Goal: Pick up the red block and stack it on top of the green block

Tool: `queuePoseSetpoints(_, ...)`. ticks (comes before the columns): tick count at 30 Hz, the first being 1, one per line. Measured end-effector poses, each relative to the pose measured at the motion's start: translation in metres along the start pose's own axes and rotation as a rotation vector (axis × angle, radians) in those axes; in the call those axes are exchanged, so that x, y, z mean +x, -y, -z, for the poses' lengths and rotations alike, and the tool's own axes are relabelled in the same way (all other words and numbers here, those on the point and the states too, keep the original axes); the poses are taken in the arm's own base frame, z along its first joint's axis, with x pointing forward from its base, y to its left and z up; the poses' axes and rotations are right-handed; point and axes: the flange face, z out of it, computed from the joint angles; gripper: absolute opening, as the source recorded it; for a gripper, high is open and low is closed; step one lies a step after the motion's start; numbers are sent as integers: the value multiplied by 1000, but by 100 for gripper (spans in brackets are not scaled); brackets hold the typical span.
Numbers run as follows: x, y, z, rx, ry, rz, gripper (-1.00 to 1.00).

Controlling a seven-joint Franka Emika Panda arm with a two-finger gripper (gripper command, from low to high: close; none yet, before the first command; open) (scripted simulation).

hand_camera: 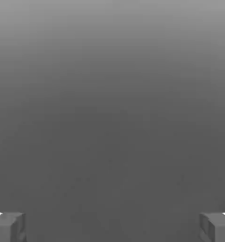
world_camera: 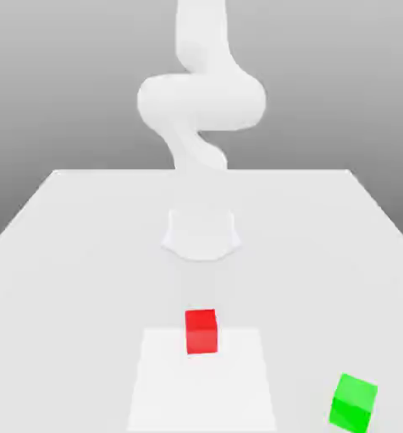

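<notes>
The red block [world_camera: 201, 331] sits on the white table [world_camera: 69, 254] near the front, at mid-width. The green block [world_camera: 354, 403] lies on the table at the front of the exterior view's right, turned slightly and well apart from the red one. The white arm [world_camera: 201, 101] rises at the back, and its lower end [world_camera: 201, 232] stands on the table behind the red block. In the hand view my gripper [hand_camera: 112, 229] is open: two grey fingertips [hand_camera: 8, 227] stand far apart, with only a plain grey ground between them.
A paler rectangular patch [world_camera: 239, 380] marks the table surface around and in front of the red block. The table's far edge [world_camera: 201, 172] runs behind the arm, and its side edges slant outward towards the front.
</notes>
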Motion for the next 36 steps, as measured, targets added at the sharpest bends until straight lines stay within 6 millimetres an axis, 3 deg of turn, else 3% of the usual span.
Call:
queuePoseSetpoints(4, -28, -28, -98, -104, 106, 18, 0)
queuePoseSetpoints(9, -81, -82, -198, -233, 240, 39, 0)
queuePoseSetpoints(13, -138, -140, -260, -341, 358, 57, 0)
queuePoseSetpoints(18, -223, -226, -320, -473, 508, 79, 0)
queuePoseSetpoints(23, -253, -256, -355, -491, 529, 82, 0)
queuePoseSetpoints(24, -257, -261, -360, -491, 529, 82, -100)
queuePoseSetpoints(31, -259, -262, -362, -492, 530, 82, -100)
queuePoseSetpoints(36, -241, -244, -336, -491, 530, 82, -100)
